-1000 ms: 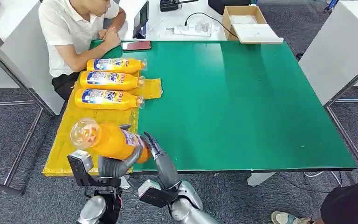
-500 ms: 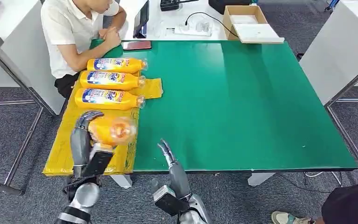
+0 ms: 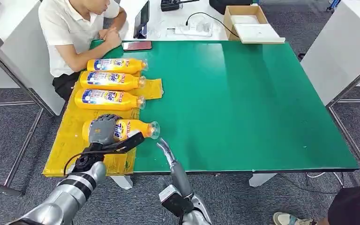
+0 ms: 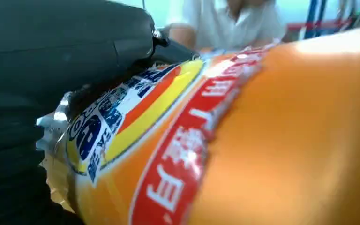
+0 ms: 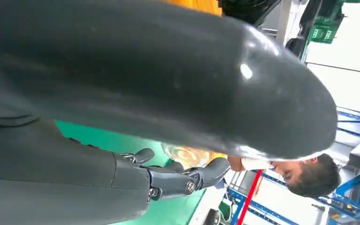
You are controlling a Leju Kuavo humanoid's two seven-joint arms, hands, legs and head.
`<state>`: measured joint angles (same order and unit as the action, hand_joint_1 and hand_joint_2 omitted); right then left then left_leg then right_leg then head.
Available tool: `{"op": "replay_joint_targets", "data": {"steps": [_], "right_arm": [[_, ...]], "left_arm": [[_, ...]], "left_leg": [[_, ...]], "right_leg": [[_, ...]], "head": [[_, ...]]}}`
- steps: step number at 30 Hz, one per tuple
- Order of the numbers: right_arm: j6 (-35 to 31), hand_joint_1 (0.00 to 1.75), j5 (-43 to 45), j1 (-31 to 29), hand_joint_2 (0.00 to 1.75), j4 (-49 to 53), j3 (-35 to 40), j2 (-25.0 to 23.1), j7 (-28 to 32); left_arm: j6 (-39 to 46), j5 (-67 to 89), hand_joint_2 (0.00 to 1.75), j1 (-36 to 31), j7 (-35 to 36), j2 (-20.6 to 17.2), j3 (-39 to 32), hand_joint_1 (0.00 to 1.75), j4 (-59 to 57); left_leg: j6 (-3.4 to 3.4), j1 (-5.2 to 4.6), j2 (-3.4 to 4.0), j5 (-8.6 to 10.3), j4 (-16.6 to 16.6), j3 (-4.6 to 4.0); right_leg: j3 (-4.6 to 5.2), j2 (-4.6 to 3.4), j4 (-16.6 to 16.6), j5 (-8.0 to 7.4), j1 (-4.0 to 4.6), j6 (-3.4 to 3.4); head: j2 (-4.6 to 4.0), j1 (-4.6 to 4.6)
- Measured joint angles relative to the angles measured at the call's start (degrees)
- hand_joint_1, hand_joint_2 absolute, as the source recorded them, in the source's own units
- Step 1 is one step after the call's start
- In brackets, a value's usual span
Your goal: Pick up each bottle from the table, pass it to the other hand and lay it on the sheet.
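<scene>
Since a second ago your left hand (image 3: 104, 129) has lowered the fourth bottle (image 3: 130, 129) to just above the yellow sheet (image 3: 70, 140) and grips it; three bottles (image 3: 108, 80) lie beyond. Left wrist: label (image 4: 136, 122) close. Right wrist: right hand (image 5: 168, 176) spread, holding nothing, above the green tabletop (image 5: 122, 143).

A lab or test room: grey carpet floor (image 3: 9, 136), a green-topped bench (image 3: 243, 103), white tables, a power strip (image 3: 191, 29) and blue metal racks (image 3: 358, 197).

Head view looks down on the green table (image 3: 243, 103); wrist views sit close behind each hand.
</scene>
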<state>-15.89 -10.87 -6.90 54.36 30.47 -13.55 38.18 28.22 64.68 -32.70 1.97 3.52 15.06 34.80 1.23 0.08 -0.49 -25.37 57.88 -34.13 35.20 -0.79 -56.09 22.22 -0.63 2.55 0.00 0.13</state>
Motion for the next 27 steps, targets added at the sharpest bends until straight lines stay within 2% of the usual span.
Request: {"op": "replay_joint_targets", "data": {"steps": [4, 5, 6, 7, 10, 11, 19, 25, 26, 27], "right_arm": [[0.07, 0.0, 0.68, 0.01, 0.0, 0.0, 0.15, 0.04, 0.0], [0.07, 0.0, 0.77, 0.0, 0.0, 0.0, 0.22, 0.07, 0.0], [0.02, 0.0, 0.94, 0.0, 0.0, 0.0, 0.24, 0.07, 0.0], [-0.04, 0.0, 1.09, 0.0, 0.0, 0.0, 0.26, 0.09, 0.0], [-0.52, 0.0, 1.53, 0.01, 0.0, 0.0, 0.26, 0.11, 0.0], [-0.72, 0.0, 1.69, 0.02, 0.0, 0.0, 0.26, 0.11, 0.0], [-2.36, 0.0, 2.01, 0.1, 0.0, -0.02, 0.26, 0.11, 0.0], [-3.39, 0.0, 2.49, 0.4, 0.0, -0.02, 0.26, 0.39, 0.0], [-3.7, 0.0, 2.52, 0.51, 0.0, -0.02, 0.24, 0.48, 0.0], [-3.96, 0.0, 2.56, 0.65, 0.0, -0.02, 0.24, 0.55, 0.0]], "left_arm": [[-2.69, -3.41, 1.75, -3.09, -0.37, 0.0, -0.5, 1.75, -4.81], [-3.13, -3.92, 1.75, -3.74, -0.39, 0.0, -0.77, 1.4, -5.63], [-3.52, -4.2, 1.75, -4.29, -0.39, 0.0, -0.96, 0.59, -6.47], [-3.76, -4.2, 1.75, -4.74, -0.37, 0.0, -1.16, 0.0, -7.17], [-5.91, -4.33, 1.75, -5.93, -0.44, 0.0, -1.4, 0.0, -8.84], [-6.89, -4.59, 0.0, -6.19, -0.66, 0.0, -1.55, 0.0, -9.39], [-16.69, -8.4, 0.0, -6.48, -7.98, -0.11, -2.34, 0.0, -10.08], [-18.08, -11.12, 0.0, -4.12, -12.92, -0.11, -2.1, 0.0, -6.01], [-18.17, -14.27, 1.75, -2.86, -14.63, -0.11, -2.12, 0.0, -4.26], [-18.67, -18.64, 1.75, -1.32, -16.86, 0.02, -2.16, 0.0, -2.01]], "left_leg": [[0.0, -0.01, 0.0, -0.01, 0.0, 0.01], [0.0, -0.01, -0.01, -0.01, 0.0, 0.03], [-0.01, -0.01, -0.01, -0.01, 0.0, 0.06], [-0.01, -0.01, -0.01, -0.01, 0.0, 0.1], [-0.03, -0.01, -0.01, 0.0, 0.0, 0.16], [-0.04, -0.01, 0.02, 0.0, 0.0, 0.21], [-0.08, -0.01, 0.05, 0.02, -0.01, 0.3], [-0.07, -0.03, -0.06, 0.02, -0.01, 0.32], [-0.07, -0.05, -0.06, 0.02, -0.01, 0.32], [-0.07, -0.05, -0.06, 0.02, -0.01, 0.31]], "right_leg": [[-0.02, 0.0, 0.01, 0.0, -0.01, 0.0], [-0.04, 0.0, 0.02, 0.01, -0.01, -0.01], [-0.07, 0.01, 0.02, 0.01, -0.01, -0.01], [-0.1, 0.0, 0.02, 0.01, -0.01, -0.01], [-0.15, 0.0, 0.0, 0.0, -0.01, -0.01], [-0.17, -0.01, -0.01, -0.01, -0.01, -0.02], [-0.2, -0.02, -0.08, 0.0, 0.0, -0.03], [-0.28, 0.03, -0.06, 0.03, -0.03, -0.04], [-0.28, 0.03, -0.05, 0.03, -0.04, -0.04], [-0.28, 0.03, -0.04, 0.02, -0.04, -0.03]], "head": [[0.0, 0.0], [0.0, 0.02], [0.0, 0.0], [0.0, 0.02], [-0.02, 0.0], [-0.02, 0.02], [0.0, 0.0], [-0.02, -0.02], [0.0, -0.02], [-0.02, 0.0]]}}
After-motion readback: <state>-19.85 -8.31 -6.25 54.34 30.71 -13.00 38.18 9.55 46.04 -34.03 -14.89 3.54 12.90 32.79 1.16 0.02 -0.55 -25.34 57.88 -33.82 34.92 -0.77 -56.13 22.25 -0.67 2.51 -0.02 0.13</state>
